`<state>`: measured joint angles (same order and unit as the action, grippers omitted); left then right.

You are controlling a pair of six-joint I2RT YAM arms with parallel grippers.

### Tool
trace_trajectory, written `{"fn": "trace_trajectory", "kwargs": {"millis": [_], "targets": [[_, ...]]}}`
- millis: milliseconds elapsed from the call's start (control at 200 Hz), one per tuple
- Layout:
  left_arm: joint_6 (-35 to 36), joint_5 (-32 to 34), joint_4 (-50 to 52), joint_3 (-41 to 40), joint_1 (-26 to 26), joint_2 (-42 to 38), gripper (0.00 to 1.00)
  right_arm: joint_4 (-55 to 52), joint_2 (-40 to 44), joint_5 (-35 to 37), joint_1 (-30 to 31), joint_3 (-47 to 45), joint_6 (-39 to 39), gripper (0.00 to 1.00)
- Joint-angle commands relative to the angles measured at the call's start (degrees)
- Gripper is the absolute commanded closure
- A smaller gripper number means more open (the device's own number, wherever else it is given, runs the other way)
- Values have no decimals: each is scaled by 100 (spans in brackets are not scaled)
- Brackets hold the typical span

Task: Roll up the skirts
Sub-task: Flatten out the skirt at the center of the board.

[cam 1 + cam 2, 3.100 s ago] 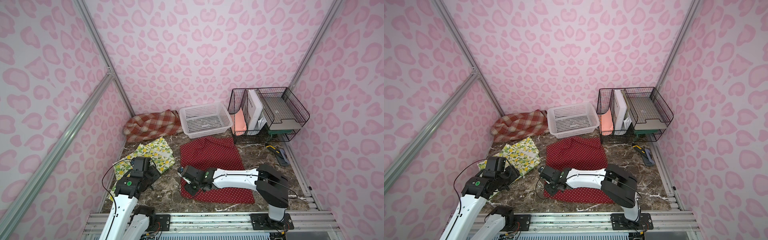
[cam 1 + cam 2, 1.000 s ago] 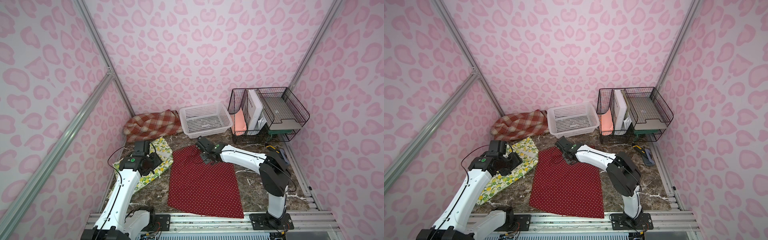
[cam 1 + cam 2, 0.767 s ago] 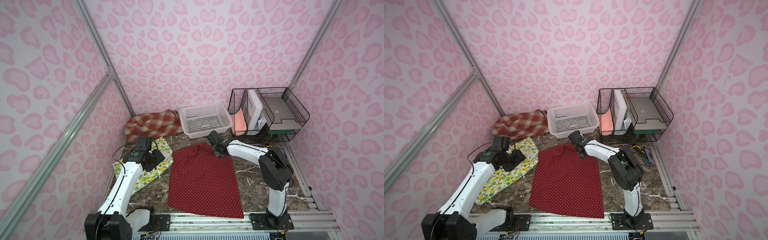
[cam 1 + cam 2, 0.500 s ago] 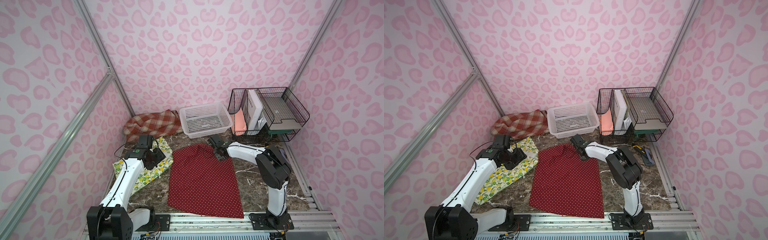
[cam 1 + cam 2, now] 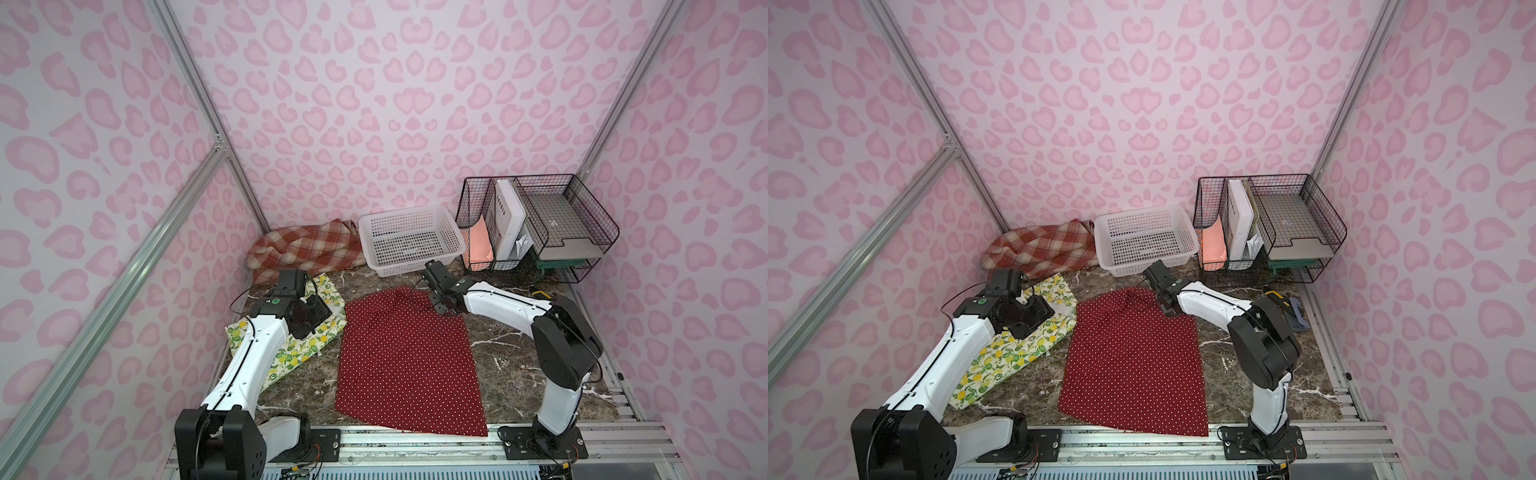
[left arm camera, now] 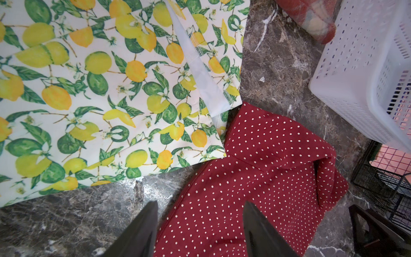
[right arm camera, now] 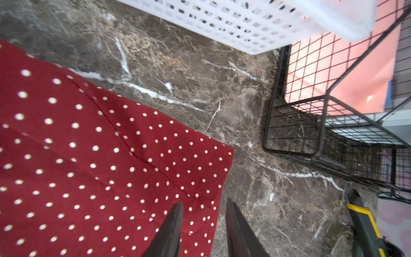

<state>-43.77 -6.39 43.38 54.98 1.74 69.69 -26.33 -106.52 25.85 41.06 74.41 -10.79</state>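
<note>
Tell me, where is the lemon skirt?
In both top views the lemon skirt lies on the left side, under the left arm. It is in front of the plaid skirt and right beside the red skirt.

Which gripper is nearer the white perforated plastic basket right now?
Right. The right gripper hangs just in front of the basket; the left gripper is farther off, by the cream lemon-print cloth skirt.

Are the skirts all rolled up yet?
Not yet, none is rolled. Ready so far: the red dotted skirt lies spread flat on the table. In hand: the right hand hangs open at its far corner and the left hand open by its other far corner, where the cloth is bunched. Still to do: roll it, then the lemon skirt and the crumpled plaid skirt.
</note>
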Motion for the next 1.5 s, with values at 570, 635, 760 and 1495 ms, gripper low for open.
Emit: {"fn": "trace_trajectory", "kwargs": {"millis": [570, 635, 760, 1495], "targets": [[-7, -96, -59, -53, -10, 1, 36, 114, -546, -79, 50, -188, 57, 73], [0, -99, -57, -41, -9, -3, 36, 102, -604, 6, 17, -140, 88, 78], [9, -52, -32, -57, -7, 5, 36, 134, -570, 95, 8, -110, 95, 96], [-392, -327, 814, -556, 30, -828, 32, -353, 116, 1622, -282, 413, -852, 47]]}}
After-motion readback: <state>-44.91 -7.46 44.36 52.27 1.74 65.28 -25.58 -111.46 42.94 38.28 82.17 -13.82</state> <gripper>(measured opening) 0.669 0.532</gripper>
